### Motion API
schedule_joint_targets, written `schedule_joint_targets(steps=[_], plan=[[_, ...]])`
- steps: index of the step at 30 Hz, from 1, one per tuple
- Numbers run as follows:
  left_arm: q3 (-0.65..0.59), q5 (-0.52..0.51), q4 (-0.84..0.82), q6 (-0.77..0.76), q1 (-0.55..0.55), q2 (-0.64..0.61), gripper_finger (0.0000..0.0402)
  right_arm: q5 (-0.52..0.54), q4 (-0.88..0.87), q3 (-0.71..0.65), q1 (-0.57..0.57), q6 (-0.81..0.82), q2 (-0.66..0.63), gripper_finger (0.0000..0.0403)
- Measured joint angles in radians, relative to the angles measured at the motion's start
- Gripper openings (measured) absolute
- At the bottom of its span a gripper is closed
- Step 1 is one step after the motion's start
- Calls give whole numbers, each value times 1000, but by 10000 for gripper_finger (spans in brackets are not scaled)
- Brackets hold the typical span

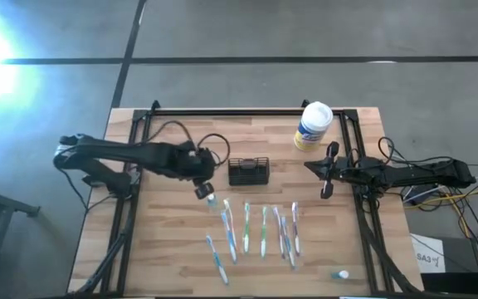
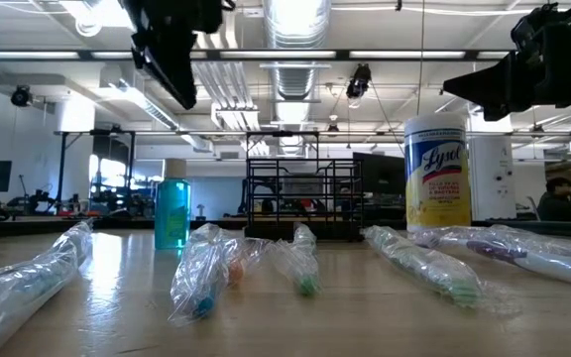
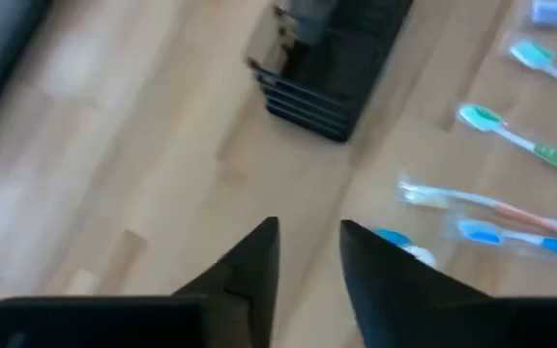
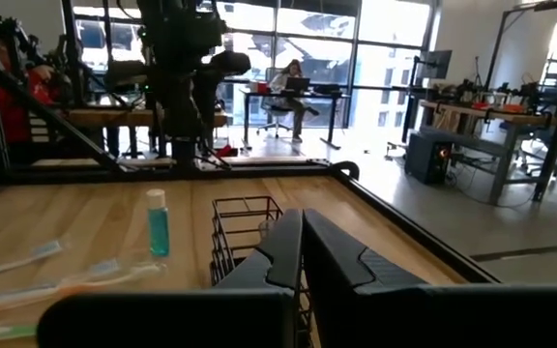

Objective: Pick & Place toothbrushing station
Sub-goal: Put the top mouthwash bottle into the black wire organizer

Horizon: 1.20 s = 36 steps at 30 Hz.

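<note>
The toothbrushing station, a small black wire-mesh caddy (image 1: 249, 171), stands on its base at the middle of the wooden table; it also shows in the low view (image 2: 300, 198) and both wrist views (image 3: 327, 77) (image 4: 245, 232). My left gripper (image 1: 204, 189) (image 3: 307, 230) hovers open above the table, just to the caddy's near left, touching nothing. My right gripper (image 1: 309, 166) (image 4: 303, 215) is shut and empty, held above the table to the caddy's right, pointing toward it.
Several plastic-wrapped toothbrushes (image 1: 260, 232) lie in a row near the front edge. A small blue bottle (image 1: 212, 199) (image 2: 171, 213) stands by my left gripper. A white-and-yellow wipes tub (image 1: 313, 126) stands at the back right. A small capped item (image 1: 341, 273) lies front right.
</note>
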Motion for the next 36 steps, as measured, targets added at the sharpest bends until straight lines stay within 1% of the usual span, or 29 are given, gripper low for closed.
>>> schedule_joint_targets(steps=[3, 5, 8, 11, 18, 22, 25, 29, 36], plan=[[44, 91, -19, -24, -2, 58, 162, 0, 0, 0, 0, -22, 0, 8], [64, 130, -37, -45, -5, 90, 183, 0, 0, 0, 0, -28, 0, 8], [82, 149, -81, -71, -19, 135, 207, 0, 0, 0, 0, -32, 0, 8], [82, 149, -116, -106, -32, 154, 220, 0, 1, 0, 0, -39, 0, 8], [48, 141, -109, -179, -51, 173, 227, -1, 28, 0, 0, -40, 0, 8], [40, 142, -97, -186, -54, 181, 227, -1, 39, 0, 0, -38, 0, 8], [41, 163, -87, -184, -55, 181, 227, -1, 38, 0, 0, -35, 0, 8], [41, 222, -51, -179, -55, 189, 227, -2, 35, 0, 0, -35, 1, 8], [41, 229, -37, -172, -55, 246, 227, -3, 26, 0, 0, -17, 2, 8]])
